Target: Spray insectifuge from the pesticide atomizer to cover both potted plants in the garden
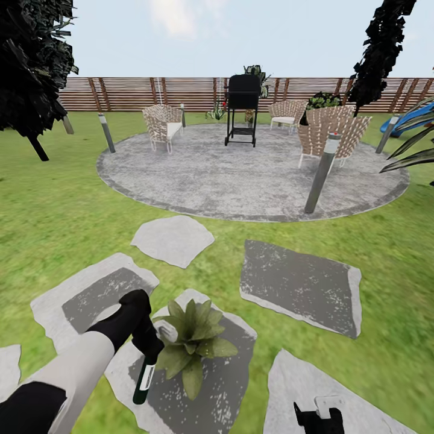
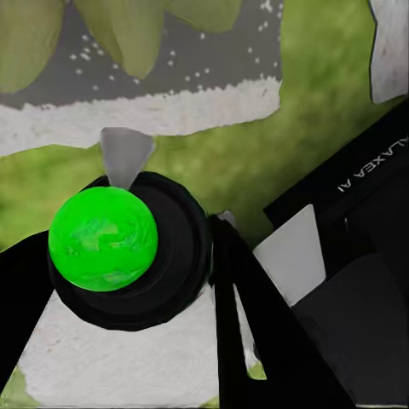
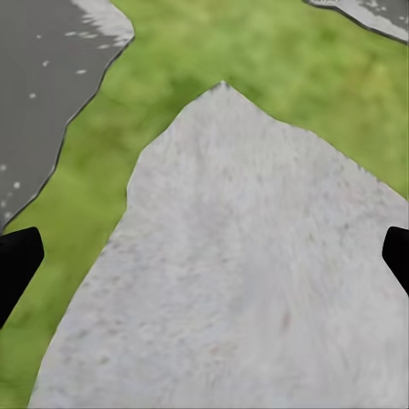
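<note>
The left gripper (image 1: 144, 337) is clamped around the pesticide atomizer (image 1: 146, 371), which hangs with its dark green handle pointing down toward the stepping stone (image 1: 229, 386) and its white head up beside the black fingers. The sprayer sits just beside a potted plant (image 1: 193, 343), a low rosette of pointed, pale-speckled green leaves resting on that same flat, irregular grey slab with a paler rim. In the left wrist view a glossy bright green ball (image 2: 102, 239) sits in a round black collar, a pale grey pointed nozzle (image 2: 125, 156) juts from it toward the leaves (image 2: 128, 34), and mottled lawn shows between. The right gripper (image 1: 318, 416) sits low over another pale, rough-surfaced stone (image 3: 239, 281), its black fingers (image 3: 17, 264) spread wide at the two edges of the right wrist view with nothing between them. Farther off, soft green lawn (image 1: 60, 211) surrounds a round, speckled grey paved patio (image 1: 241, 181) carrying woven wicker chairs (image 1: 328, 135), a black boxy grill on thin legs (image 1: 242, 108), and slim grey bollard posts (image 1: 321, 172). A brown slatted wooden fence (image 1: 150, 93) closes the garden behind them.
</note>
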